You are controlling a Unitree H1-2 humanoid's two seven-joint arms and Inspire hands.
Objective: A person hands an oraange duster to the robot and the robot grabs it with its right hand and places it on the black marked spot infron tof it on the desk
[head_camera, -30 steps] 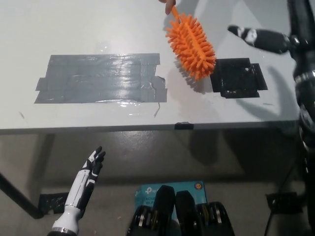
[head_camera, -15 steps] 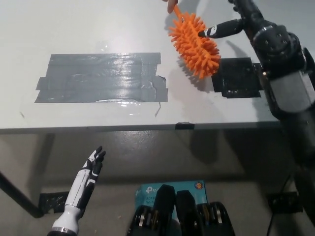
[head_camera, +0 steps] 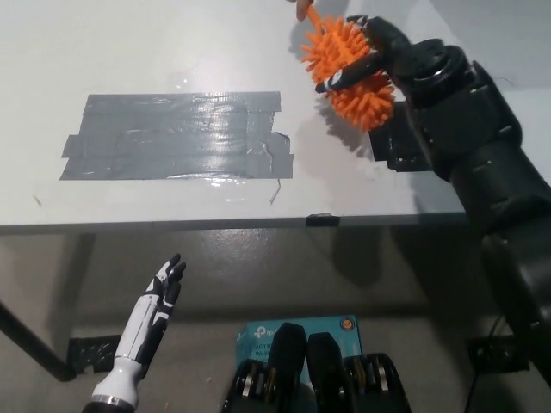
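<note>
Across the upper half of the head view: grey desk, carrying a wide grey tape patch at left-centre and the black marked spot at right, near the front edge. Black spot largely covered by the black right arm; only its left portion visible.

At top right: right hand open around the orange duster, fingers laid across the bristles. Grip judged not yet closed on the duster, palm contact not visible. Duster held above the desk, just up and left of the black spot, not yet over it. Handle end still pinched by a person's fingertip at the top edge; rest of the person cut off.

Step in hand: handover, grasp not yet made, release by the person pending. Next move: close the hand, draw clear of the person's fingers, shift toward the black spot, lower, release.

At lower left, below desk level: white left hand, idle, fingers straight and held together, holding nothing.
</note>
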